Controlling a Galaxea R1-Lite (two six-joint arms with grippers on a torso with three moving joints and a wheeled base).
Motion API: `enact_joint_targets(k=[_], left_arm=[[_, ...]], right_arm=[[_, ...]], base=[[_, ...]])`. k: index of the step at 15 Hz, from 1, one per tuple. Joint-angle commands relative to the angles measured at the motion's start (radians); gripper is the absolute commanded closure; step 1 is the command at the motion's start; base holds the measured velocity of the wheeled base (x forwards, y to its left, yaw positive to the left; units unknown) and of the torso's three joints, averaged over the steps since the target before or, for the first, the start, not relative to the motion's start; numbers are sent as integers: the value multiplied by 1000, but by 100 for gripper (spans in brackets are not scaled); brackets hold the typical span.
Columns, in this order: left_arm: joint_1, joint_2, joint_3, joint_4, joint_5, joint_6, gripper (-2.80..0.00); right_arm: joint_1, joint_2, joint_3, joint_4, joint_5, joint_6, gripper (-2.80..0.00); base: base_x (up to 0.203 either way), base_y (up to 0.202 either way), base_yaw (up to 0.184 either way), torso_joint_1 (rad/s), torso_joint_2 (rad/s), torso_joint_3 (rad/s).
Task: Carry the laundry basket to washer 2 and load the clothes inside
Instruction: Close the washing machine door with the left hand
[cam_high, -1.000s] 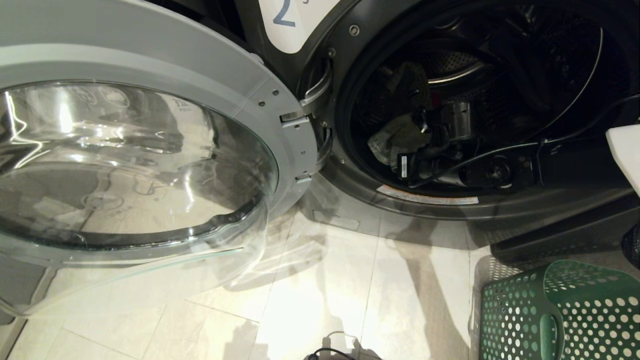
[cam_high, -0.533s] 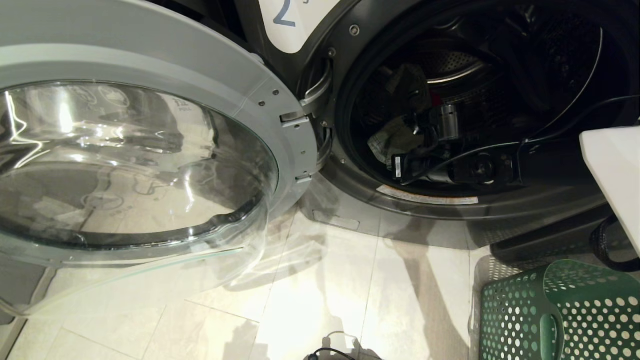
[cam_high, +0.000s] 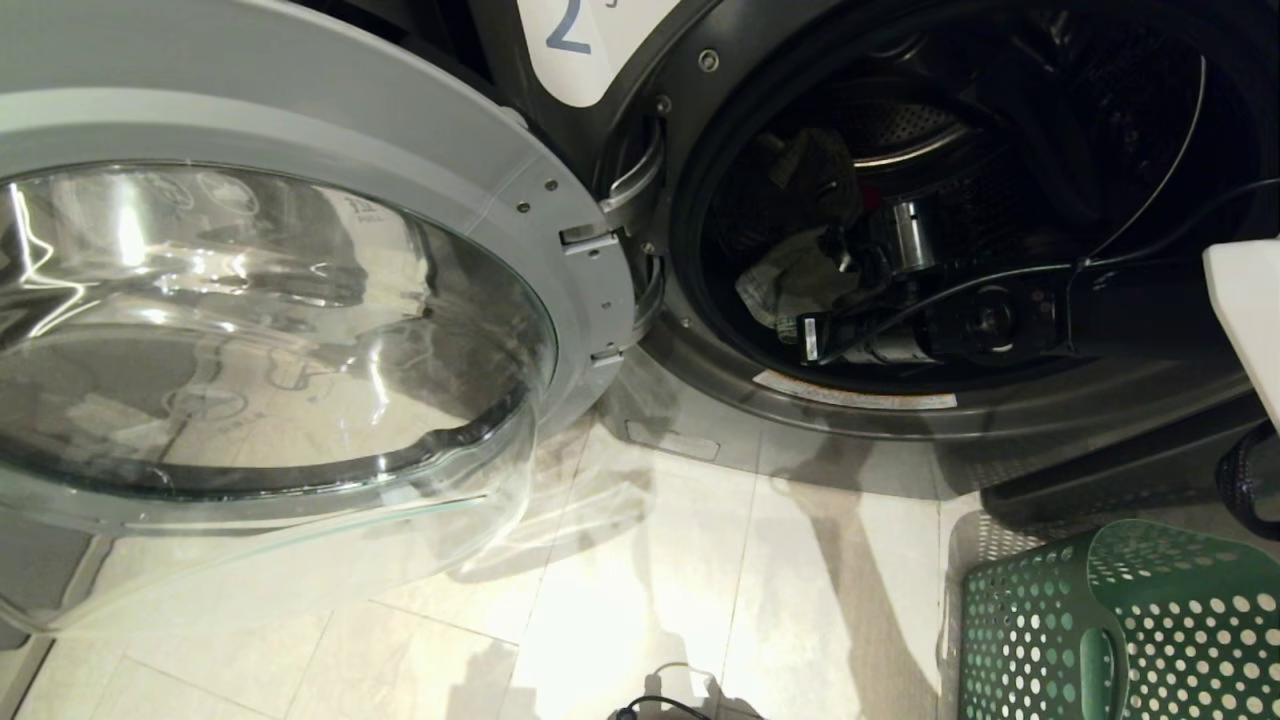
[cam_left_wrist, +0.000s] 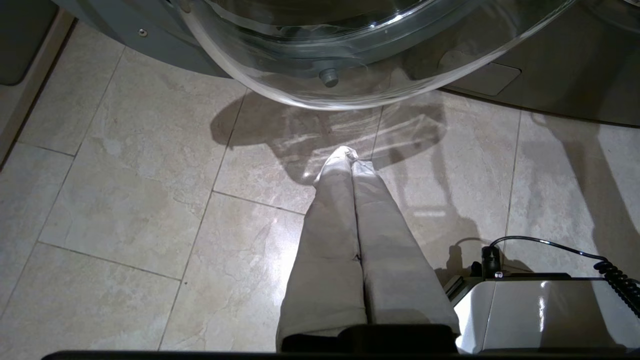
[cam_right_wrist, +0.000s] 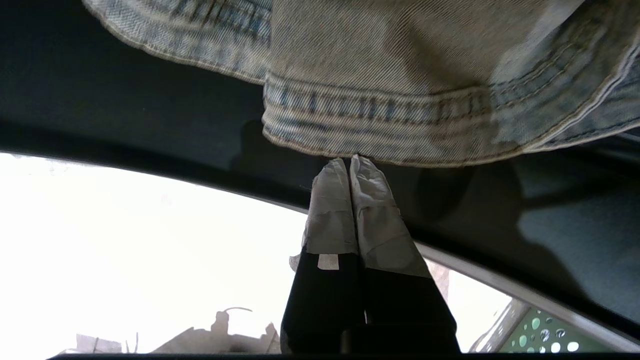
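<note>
Washer 2 (cam_high: 620, 70), dark grey with a blue "2" label, has its glass door (cam_high: 300, 300) swung wide open to the left. My right arm (cam_high: 990, 320) reaches into the drum, where olive clothes (cam_high: 800, 275) lie. In the right wrist view my right gripper (cam_right_wrist: 348, 162) is shut, its taped tips touching the hem of a pale denim garment (cam_right_wrist: 400, 75). The green laundry basket (cam_high: 1120, 620) stands on the floor at the lower right, below that arm. My left gripper (cam_left_wrist: 350, 156) hangs shut and empty over the tiles, under the open door.
The open door (cam_left_wrist: 350, 60) takes up the left half of the space before the machine. Pale floor tiles (cam_high: 650, 600) lie between door and basket. My white base (cam_left_wrist: 540, 315) with a coiled cable (cam_left_wrist: 615, 275) sits beside the left gripper.
My right arm slid a little deeper into the drum, then drew back slightly, and its wrist has tilted. The basket, the door and the left arm have stayed put.
</note>
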Motion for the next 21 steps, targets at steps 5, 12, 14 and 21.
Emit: enact_joint_targets(k=[5, 12, 14, 21], left_arm=[[0, 2, 0, 0, 0, 0, 0], [0, 2, 0, 0, 0, 0, 0], [0, 2, 0, 0, 0, 1, 0], [0, 2, 0, 0, 0, 0, 0]], right_arm=[[-6, 150, -168, -7, -13, 1, 0], [-36, 185, -179, -439, -122, -8, 0], [-38, 201, -179, -547, -178, -14, 0], [-29, 133, -155, -746, -268, 1, 0]], base=[[0, 0, 0, 0, 0, 0], [0, 0, 0, 0, 0, 0], [0, 0, 0, 0, 0, 0], [0, 0, 0, 0, 0, 0]])
